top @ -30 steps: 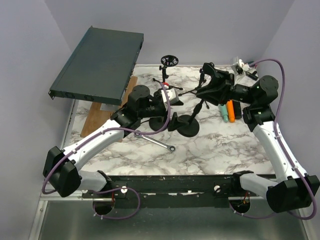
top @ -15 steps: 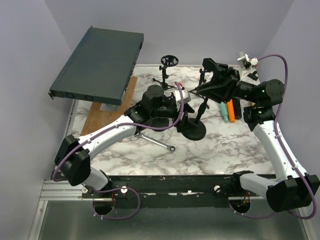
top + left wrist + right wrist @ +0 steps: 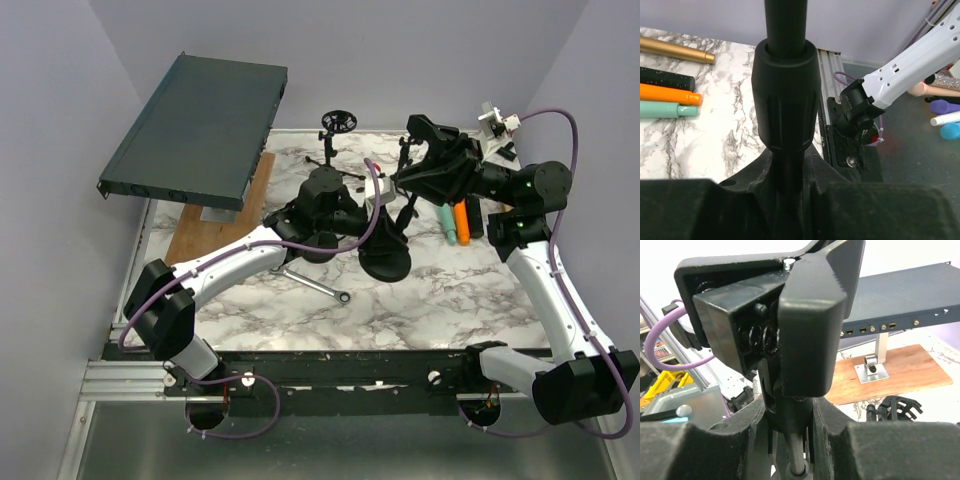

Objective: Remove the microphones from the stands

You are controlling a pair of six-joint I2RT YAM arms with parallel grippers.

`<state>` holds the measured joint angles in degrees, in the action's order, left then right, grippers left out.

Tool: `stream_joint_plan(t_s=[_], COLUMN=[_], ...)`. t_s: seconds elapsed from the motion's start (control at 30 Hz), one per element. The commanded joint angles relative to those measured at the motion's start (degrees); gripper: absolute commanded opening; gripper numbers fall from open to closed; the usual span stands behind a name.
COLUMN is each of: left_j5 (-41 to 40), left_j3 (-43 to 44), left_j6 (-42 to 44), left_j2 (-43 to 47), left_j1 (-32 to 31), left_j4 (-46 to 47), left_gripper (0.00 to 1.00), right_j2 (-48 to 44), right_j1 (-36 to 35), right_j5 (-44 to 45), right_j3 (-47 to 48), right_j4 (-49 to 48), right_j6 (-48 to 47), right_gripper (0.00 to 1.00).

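Note:
The black stand has a round base (image 3: 386, 264) held above the marble table and a thin pole rising from it. My left gripper (image 3: 386, 228) is shut on the pole just below its thick black collar (image 3: 785, 95); the fingers (image 3: 850, 205) press both sides of the pole. At the top of the stand, my right gripper (image 3: 413, 178) is shut on a black round joint (image 3: 788, 412) under a blocky black head (image 3: 790, 315). I cannot tell the microphone apart from this black head.
Teal (image 3: 447, 226), orange (image 3: 460, 220) and black markers lie right of the stand. A wrench (image 3: 315, 285) lies in front of the left arm. A small black tripod (image 3: 336, 140) stands at the back. A dark rack panel (image 3: 200, 125) slopes over a wooden board (image 3: 205, 235).
My left arm has swung right to the stand, and its gripper has gone from open to shut on the pole. The stand base shifted slightly right and the right gripper slightly up.

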<state>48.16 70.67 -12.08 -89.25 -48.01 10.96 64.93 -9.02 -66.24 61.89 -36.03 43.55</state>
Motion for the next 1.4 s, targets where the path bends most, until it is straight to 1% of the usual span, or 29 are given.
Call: stream_joint_plan(t_s=[0.0,0.03,0.07,0.1,0.13,0.2,0.27,0.3,0.33,0.4,0.5,0.73,0.93,0.97,1.07,1.13,1.2,1.3,1.37], left_j5=[1.4,0.7,0.1,-1.0,-2.1,-4.4,-6.0,-6.9,-7.5,-9.0,-11.4,-13.8,-14.9,-14.9,-15.0,-15.1,-15.0,-14.3,-12.5], left_j3=[-1.3,-2.0,-2.4,-2.9,-3.0,-2.2,-1.0,-0.6,0.1,1.5,3.2,6.4,8.1,8.2,9.0,9.7,10.6,10.8,9.6], left_j6=[1.2,1.6,2.1,2.3,2.5,3.4,4.2,4.3,4.4,4.5,4.2,3.4,3.7,3.7,3.7,3.7,3.8,3.8,3.9], left_j2=[1.7,2.5,3.3,4.3,5.1,6.6,7.6,8.0,8.4,8.6,8.3,6.4,5.3,5.2,4.5,4.0,3.2,2.6,2.9], left_j1=[-0.2,-0.2,-0.1,0.0,0.2,0.3,0.3,0.3,0.3,0.3,0.3,0.1,-0.3,-0.4,-0.7,-0.8,-1.0,-1.0,-1.0], left_j4=[-0.5,-0.8,-1.1,-1.4,-1.9,-4.3,-7.0,-7.8,-8.7,-10.3,-11.8,-14.7,-16.1,-16.2,-16.4,-16.6,-17.2,-17.3,-16.0], left_gripper=[0.0,0.0,0.0,0.0,0.0,0.0,0.0,0.0,0.0,0.0,0.0,0.0,0.0,0.0,0.0,0.0,0.0,0.0,0.0], right_j2=[-1.2,-1.2,-1.4,-1.6,-2.1,-3.1,-4.2,-4.6,-4.9,-5.7,-6.9,-6.7,-5.2,-4.9,-4.0,-3.4,-2.7,-2.4,-3.3], right_j1=[-0.2,-0.2,-0.2,-0.2,-0.2,-0.2,-0.2,-0.2,-0.2,-0.2,-0.2,-0.4,-1.4,-1.7,-2.4,-2.8,-3.1,-3.3,-3.3], right_j5=[2.8,3.9,5.6,7.2,9.4,11.5,12.2,12.3,12.0,11.4,9.9,9.0,8.3,8.2,8.1,7.6,6.9,5.0,3.5], right_j3=[3.2,4.2,5.7,6.9,7.3,7.0,5.9,5.3,4.9,4.0,1.6,-3.5,-2.9,-2.7,-3.0,-3.7,-4.1,-4.0,-4.6], right_j4=[2.5,7.0,15.0,21.1,26.8,33.3,36.8,38.7,39.9,41.4,41.0,37.5,36.6,34.9,33.8,32.4,31.3,29.2,26.8], right_j6=[-2.1,-5.2,-9.7,-14.1,-18.2,-23.3,-25.2,-25.5,-25.9,-26.4,-25.5,-22.9,-21.7,-21.5,-21.0,-20.2,-19.9,-19.5,-19.3], right_gripper=[0.02,0.03,0.07,0.19,0.35,0.51,0.68,0.73,0.76,0.78,0.77,0.7,0.65,0.64,0.59,0.52,0.43,0.22,0.12])
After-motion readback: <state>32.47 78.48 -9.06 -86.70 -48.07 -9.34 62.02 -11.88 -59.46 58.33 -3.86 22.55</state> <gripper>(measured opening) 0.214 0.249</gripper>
